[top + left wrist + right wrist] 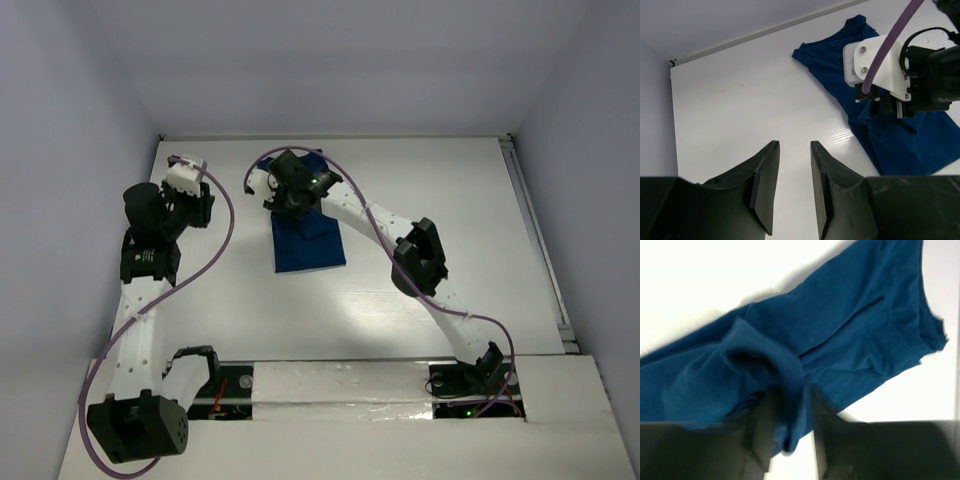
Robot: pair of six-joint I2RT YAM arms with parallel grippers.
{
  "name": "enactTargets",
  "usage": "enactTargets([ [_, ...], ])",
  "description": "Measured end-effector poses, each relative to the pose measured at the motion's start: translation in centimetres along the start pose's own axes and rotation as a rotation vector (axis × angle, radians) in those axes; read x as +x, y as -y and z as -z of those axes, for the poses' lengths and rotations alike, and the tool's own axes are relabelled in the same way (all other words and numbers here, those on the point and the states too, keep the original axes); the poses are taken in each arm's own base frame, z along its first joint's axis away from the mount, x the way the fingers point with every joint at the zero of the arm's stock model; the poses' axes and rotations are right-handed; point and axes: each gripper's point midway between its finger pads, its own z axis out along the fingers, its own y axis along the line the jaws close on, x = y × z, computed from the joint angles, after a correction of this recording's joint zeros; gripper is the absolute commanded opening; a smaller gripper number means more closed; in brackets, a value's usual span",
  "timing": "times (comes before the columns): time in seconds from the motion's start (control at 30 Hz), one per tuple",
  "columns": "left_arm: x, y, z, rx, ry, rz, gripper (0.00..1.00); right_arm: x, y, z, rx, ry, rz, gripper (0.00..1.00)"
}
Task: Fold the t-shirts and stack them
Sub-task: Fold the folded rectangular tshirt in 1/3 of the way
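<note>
The dark blue t-shirt (308, 245) lies partly folded on the white table (440, 190), a narrow blue panel running from the back edge toward the middle. Only plain blue cloth shows; no print is visible. My right gripper (290, 210) hangs over the shirt's far end. In the right wrist view its jaws (790, 397) stand slightly apart, open, with a rolled fold of the t-shirt (840, 325) lying between them. My left gripper (203, 208) hovers over bare table left of the shirt, open and empty (794, 146). From there the t-shirt (905, 145) and the right gripper (888, 106) show at upper right.
Pale walls close in the table at the back and left (740, 35). A metal rail (535, 240) runs along the table's right edge. The arm bases (460, 385) sit at the near edge.
</note>
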Motion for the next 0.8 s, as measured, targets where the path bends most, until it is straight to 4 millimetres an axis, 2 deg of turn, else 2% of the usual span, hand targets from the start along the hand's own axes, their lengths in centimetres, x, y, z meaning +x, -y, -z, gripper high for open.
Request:
enactTargets([
  [0.03,0.0,0.0,0.1,0.001,0.001,-0.001,0.29,0.2,-0.2,-0.2,-0.005,-0.008,-0.011,0.53],
  [0.1,-0.1,0.2,0.2,0.007,0.002,-0.001,0.29,0.5,-0.5,-0.5,-0.009,-0.016,-0.014,0.66],
  [0.27,0.0,0.5,0.3,0.023,0.001,0.001,0.29,2.5,-1.3,-1.7,-0.005,-0.068,-0.036,0.69],
  [0.37,0.0,0.7,0.3,0.031,0.002,0.003,0.29,3.9,-1.8,-2.3,0.006,-0.106,-0.049,0.67],
  [0.47,0.1,0.9,0.3,0.041,-0.003,0.005,0.29,4.8,-2.5,-2.3,-0.008,-0.129,-0.067,0.68],
  [0.63,0.3,1.0,0.6,0.043,-0.01,0.004,0.29,6.4,-4.0,0.8,-0.035,-0.154,-0.088,0.7],
  [0.7,0.2,1.1,0.7,0.047,-0.007,0.003,0.29,5.9,-3.9,2.1,-0.026,-0.136,-0.092,0.7],
  [0.8,0.1,1.3,0.9,0.056,-0.005,0.003,0.29,4.9,-3.4,3.0,-0.008,-0.097,-0.099,0.7],
])
